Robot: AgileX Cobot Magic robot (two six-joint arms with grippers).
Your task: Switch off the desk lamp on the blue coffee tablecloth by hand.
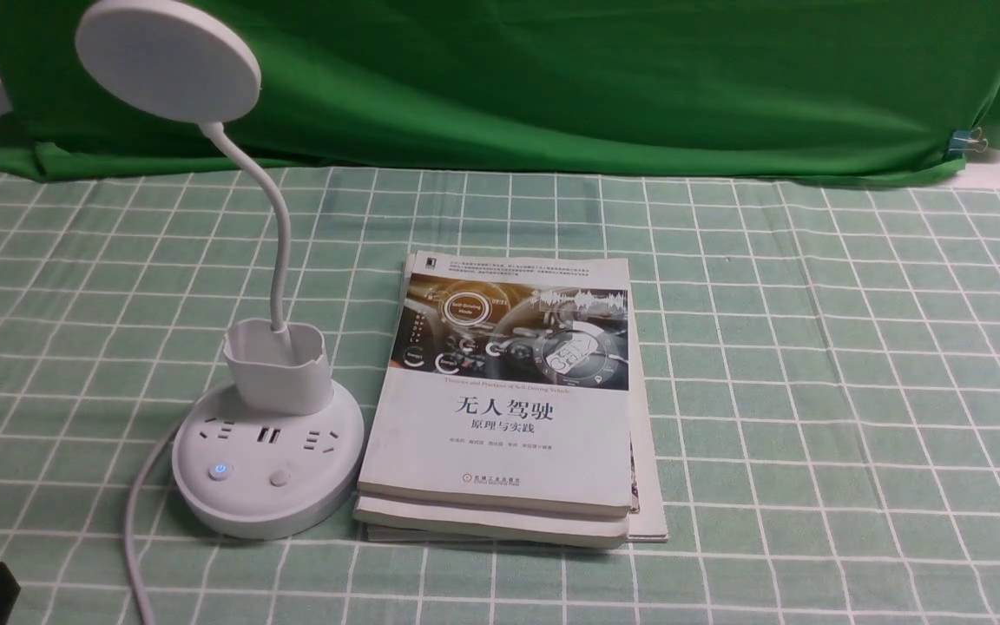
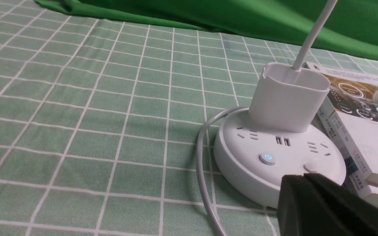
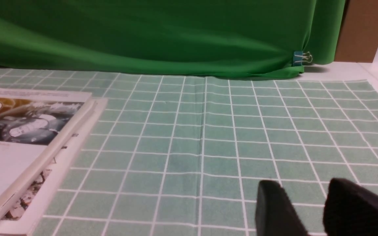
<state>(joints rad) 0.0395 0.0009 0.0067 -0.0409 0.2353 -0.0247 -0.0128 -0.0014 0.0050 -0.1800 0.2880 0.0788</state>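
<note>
Left gripper (image 2: 304, 178), jaws together, hangs just near of the desk lamp (image 1: 267, 460) base, approach step; next, press the lit button (image 2: 267, 158); right gripper (image 3: 302, 196) jaws apart, idle.

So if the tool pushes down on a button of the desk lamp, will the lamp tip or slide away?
Probably it will not tip: the desk lamp has a wide, low round base lying flat on the blue coffee tablecloth. The thin curved neck will likely wobble, since it carries the disc head high above. A sideways push may slide it toward the stack of books close beside.
</note>
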